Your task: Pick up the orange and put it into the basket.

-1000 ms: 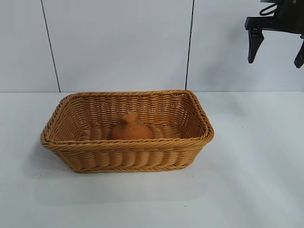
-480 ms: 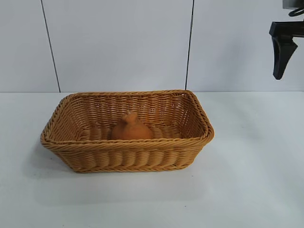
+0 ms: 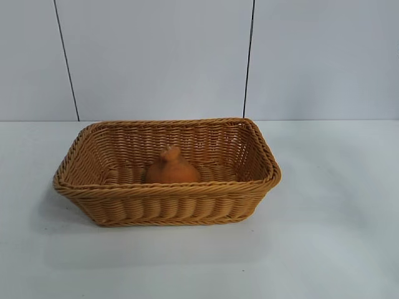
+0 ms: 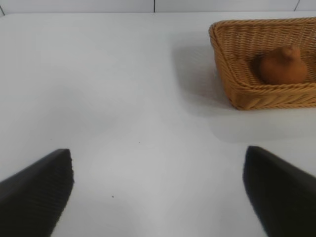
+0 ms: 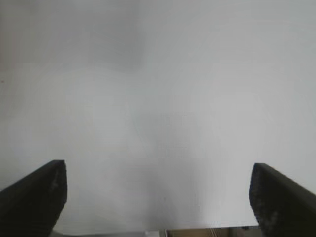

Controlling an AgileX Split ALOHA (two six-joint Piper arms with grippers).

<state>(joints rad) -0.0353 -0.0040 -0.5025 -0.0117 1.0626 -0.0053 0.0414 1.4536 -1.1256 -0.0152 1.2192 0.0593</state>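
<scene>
The brownish-orange lumpy orange (image 3: 172, 168) sits upright inside the tan wicker basket (image 3: 168, 208) in the middle of the white table. Both also show in the left wrist view, the orange (image 4: 283, 66) inside the basket (image 4: 232, 79). Neither arm shows in the exterior view. My left gripper (image 4: 159, 190) is open and empty over bare table, well away from the basket. My right gripper (image 5: 158, 195) is open and empty over bare white table, with no object in its view.
The white table (image 3: 336, 237) spreads around the basket on all sides. A panelled grey wall (image 3: 156, 56) stands behind it. The table's edge (image 5: 197, 231) shows in the right wrist view.
The right gripper, seen at the upper right of the exterior view earlier, has moved rightward and out of that view. The orange and basket have not moved.
</scene>
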